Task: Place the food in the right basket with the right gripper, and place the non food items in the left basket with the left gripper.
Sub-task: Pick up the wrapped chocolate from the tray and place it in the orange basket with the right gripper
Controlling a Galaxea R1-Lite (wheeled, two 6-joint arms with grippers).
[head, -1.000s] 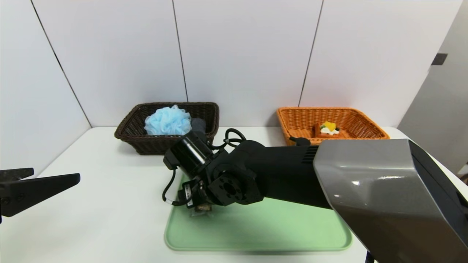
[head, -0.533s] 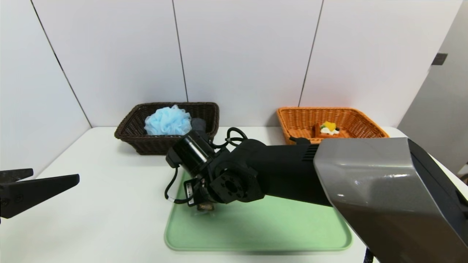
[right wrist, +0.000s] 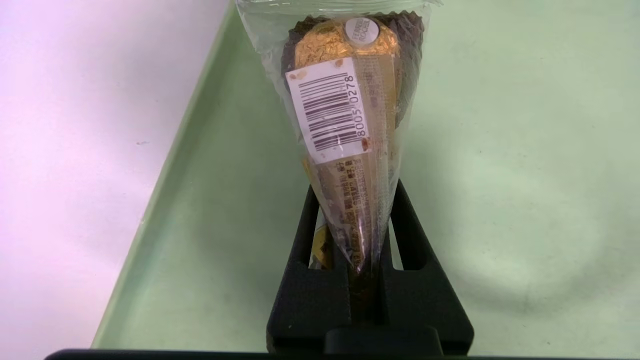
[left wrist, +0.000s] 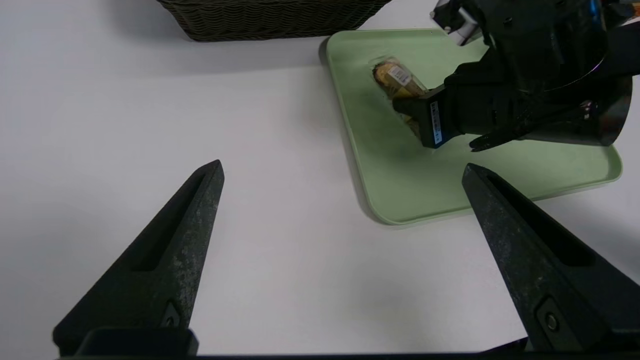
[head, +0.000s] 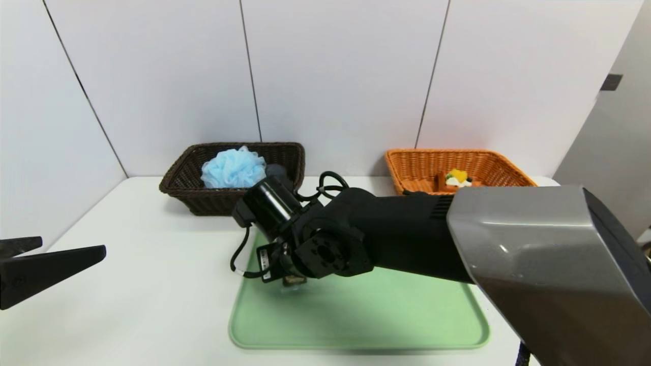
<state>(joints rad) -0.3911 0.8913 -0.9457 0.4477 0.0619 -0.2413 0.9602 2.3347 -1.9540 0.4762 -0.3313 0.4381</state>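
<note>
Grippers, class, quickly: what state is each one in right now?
Left gripper: open, holding nothing.
Right gripper: shut on the wrapped chocolate pack.

Even, bright overhead light; soft shadow under my right arm on the green tray (head: 356,320), a glare streak on its grey shell (head: 534,244), wrapper (right wrist: 345,110) glinting, my near jaws sharp, head view bowed at its edges.

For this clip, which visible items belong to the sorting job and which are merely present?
Job items:
- clear-wrapped gold chocolate pack, clamped by the black right gripper
- orange wicker basket holding the cream-topped waffle
- dark brown wicker basket holding the light-blue mesh bath puff
- black left gripper, open, idle over the table

Merely present:
- pale green plastic tray
- white table
</note>
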